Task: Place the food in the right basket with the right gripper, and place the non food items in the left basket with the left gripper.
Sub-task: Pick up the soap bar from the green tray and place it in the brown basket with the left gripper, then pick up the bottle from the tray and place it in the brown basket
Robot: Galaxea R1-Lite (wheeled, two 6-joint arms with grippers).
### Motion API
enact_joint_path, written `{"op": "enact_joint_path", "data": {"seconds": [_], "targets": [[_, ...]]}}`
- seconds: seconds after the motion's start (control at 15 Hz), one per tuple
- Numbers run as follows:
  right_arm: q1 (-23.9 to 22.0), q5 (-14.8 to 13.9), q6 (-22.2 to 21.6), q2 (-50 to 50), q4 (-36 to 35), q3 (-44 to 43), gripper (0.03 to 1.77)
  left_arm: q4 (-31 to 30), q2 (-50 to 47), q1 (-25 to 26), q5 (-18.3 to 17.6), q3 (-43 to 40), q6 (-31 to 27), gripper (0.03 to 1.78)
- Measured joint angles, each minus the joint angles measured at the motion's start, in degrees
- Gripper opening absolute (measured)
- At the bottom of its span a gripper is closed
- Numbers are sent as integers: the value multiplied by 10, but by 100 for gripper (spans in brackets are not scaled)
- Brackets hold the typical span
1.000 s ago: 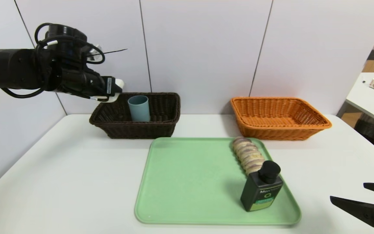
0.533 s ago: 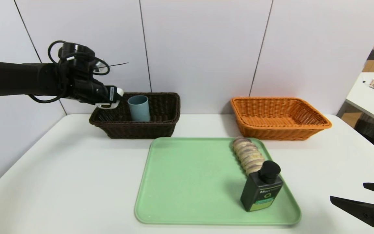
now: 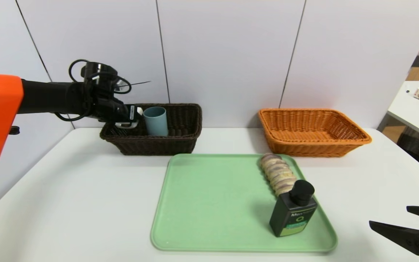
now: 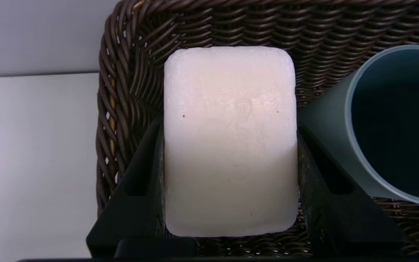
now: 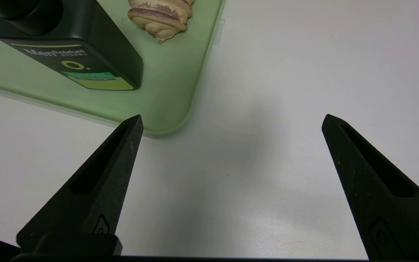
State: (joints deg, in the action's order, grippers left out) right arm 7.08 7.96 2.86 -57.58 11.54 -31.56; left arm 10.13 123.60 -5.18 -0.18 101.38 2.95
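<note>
My left gripper (image 3: 131, 117) (image 4: 229, 127) is shut on the white soap bar (image 4: 230, 142), holding it low inside the left end of the dark brown left basket (image 3: 158, 145) (image 4: 129, 91). The blue-grey cup (image 3: 155, 121) (image 4: 340, 120) stands upright in that basket, right beside the gripper. The tan ridged food roll (image 3: 278, 173) (image 5: 160, 16) and the black pump bottle (image 3: 293, 214) (image 5: 78, 54) are on the green tray (image 3: 213, 203). My right gripper (image 3: 389, 215) (image 5: 232, 117) is open over the bare table, near the tray's front right corner. The orange right basket (image 3: 315, 145) holds nothing.
The white table (image 3: 67, 200) carries both baskets at the back and the tray in the middle. The grey panel wall (image 3: 231, 54) rises just behind the baskets. Another white table (image 3: 413, 109) with boxes stands off to the far right.
My left arm has reached forward and come down, lowering the soap bar from above the brown basket's left rim to inside it beside the cup. The right gripper has not moved.
</note>
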Motion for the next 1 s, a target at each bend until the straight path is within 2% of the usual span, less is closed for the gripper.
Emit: {"op": "enact_joint_path", "data": {"seconds": [0.27,0.6,1.0], "targets": [[0,0,0,0,0,0,170,0,16,1,3,0,3,100],[0,0,0,-1,0,0,170,-1,21,0,3,0,3,132],[-3,-1,0,0,0,0,170,3,-16,0,1,1,0,152]]}}
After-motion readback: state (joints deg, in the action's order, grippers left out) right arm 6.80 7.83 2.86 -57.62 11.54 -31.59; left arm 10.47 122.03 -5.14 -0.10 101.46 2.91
